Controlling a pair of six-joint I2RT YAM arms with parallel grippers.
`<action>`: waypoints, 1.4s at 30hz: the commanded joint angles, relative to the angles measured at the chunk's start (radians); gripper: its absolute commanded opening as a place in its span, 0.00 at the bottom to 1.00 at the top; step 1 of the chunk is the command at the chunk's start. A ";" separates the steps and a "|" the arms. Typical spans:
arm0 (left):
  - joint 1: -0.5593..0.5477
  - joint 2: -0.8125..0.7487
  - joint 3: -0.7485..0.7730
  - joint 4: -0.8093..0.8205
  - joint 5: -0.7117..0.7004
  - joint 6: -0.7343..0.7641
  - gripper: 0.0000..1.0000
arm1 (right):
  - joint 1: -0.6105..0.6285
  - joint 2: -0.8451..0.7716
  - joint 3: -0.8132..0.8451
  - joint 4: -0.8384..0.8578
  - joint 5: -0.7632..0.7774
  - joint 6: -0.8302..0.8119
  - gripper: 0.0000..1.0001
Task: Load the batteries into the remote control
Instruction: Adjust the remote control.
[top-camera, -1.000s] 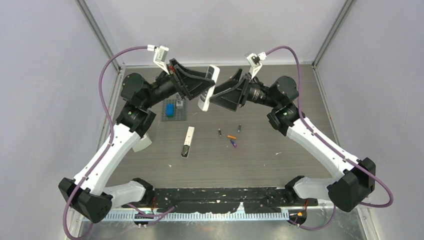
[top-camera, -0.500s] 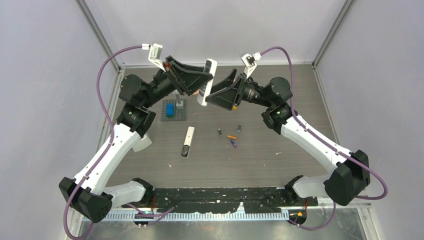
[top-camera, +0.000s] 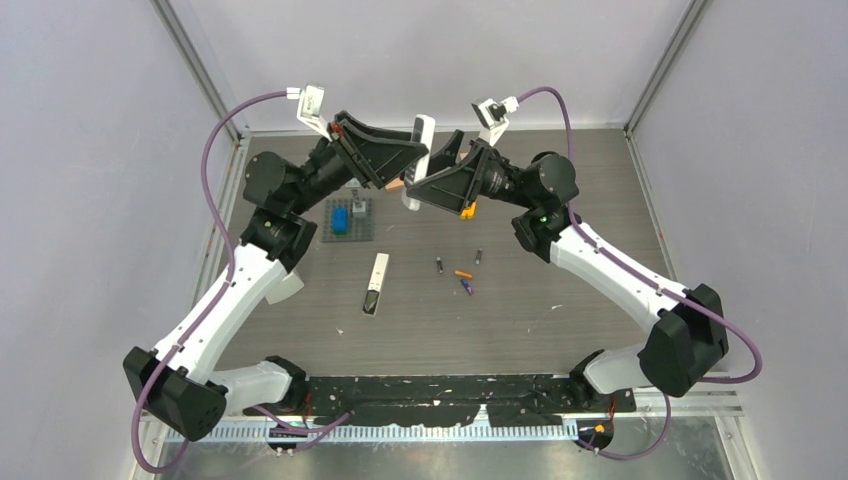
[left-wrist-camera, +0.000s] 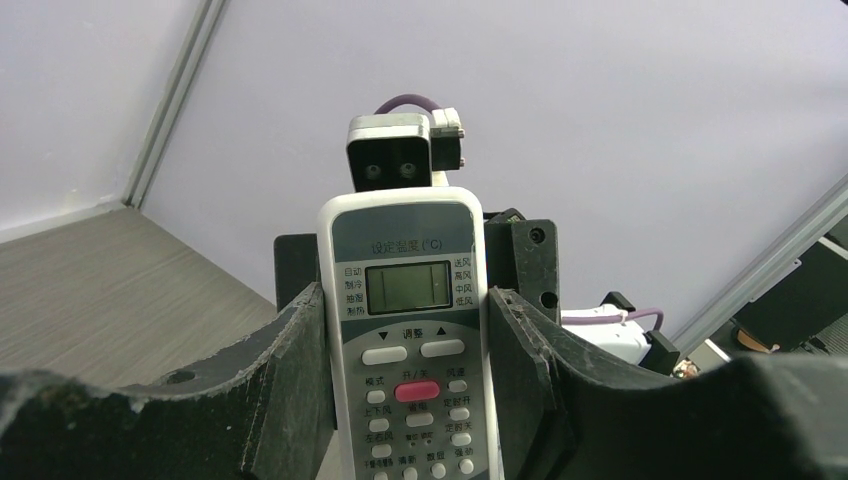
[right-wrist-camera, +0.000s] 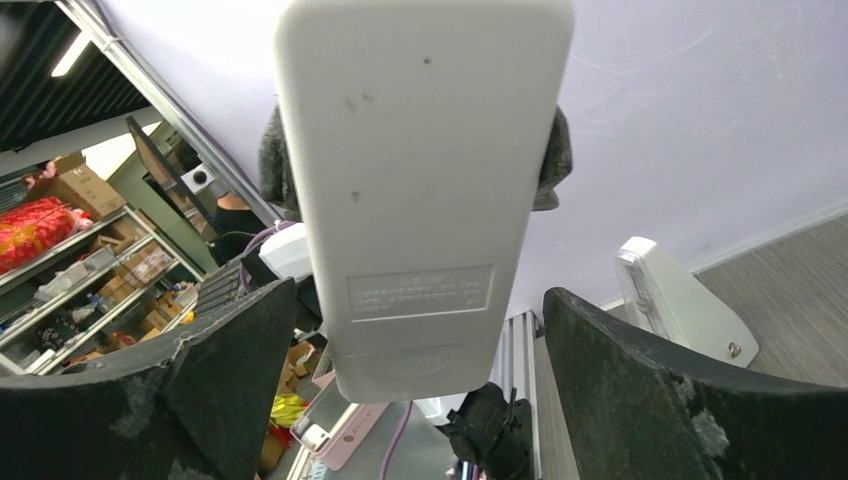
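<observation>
Pale lilac walls (top-camera: 420, 60) and aluminium corner posts (top-camera: 198, 65) enclose a grey wood-grain desk (top-camera: 560, 320). From their bases at 6 o'clock, the left arm (top-camera: 240, 285) and the right arm (top-camera: 610, 265) reach toward the 12 o'clock edge of the desk and meet there, raised above the surface.

Left jaws: clamped on the two long sides of a white rectangular plastic remote control (top-camera: 425, 135), which is held clear of the desk. The left wrist view shows its button face: a grey display (left-wrist-camera: 407, 288), rows of white keys and one red key (left-wrist-camera: 415, 390).

Right jaws: spread wide apart, one on each side of the remote control, with a gap on both sides and no contact. The right wrist view shows the remote's plain white back, with an embossed label panel.

Four tiny thin cylindrical batteries (top-camera: 462, 273) lie loose near the middle of the desk, well apart from the remote control:
- one dark battery (top-camera: 439, 266) at 9 o'clock of the group
- one orange battery (top-camera: 460, 273) at the centre
- one blue-purple battery (top-camera: 466, 287) just beside the orange one, at 6 o'clock
- one dark battery (top-camera: 479, 256) at 1 o'clock

At 9 o'clock of the batteries lies a slim white bar with a dark end (top-camera: 375, 284). At 11 o'clock of that bar sits a grey square base plate (top-camera: 360, 232) carrying a small blue block (top-camera: 341, 219)
</observation>
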 joint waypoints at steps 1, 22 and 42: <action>-0.002 0.001 0.007 0.088 -0.007 -0.010 0.00 | 0.014 0.005 0.055 0.087 -0.022 0.034 0.96; -0.002 -0.065 0.043 -0.308 -0.075 0.255 0.89 | 0.040 -0.070 0.205 -0.818 0.213 -0.603 0.33; -0.001 0.026 0.223 -0.891 -0.053 0.383 0.67 | 0.250 -0.104 0.243 -1.175 0.765 -1.197 0.31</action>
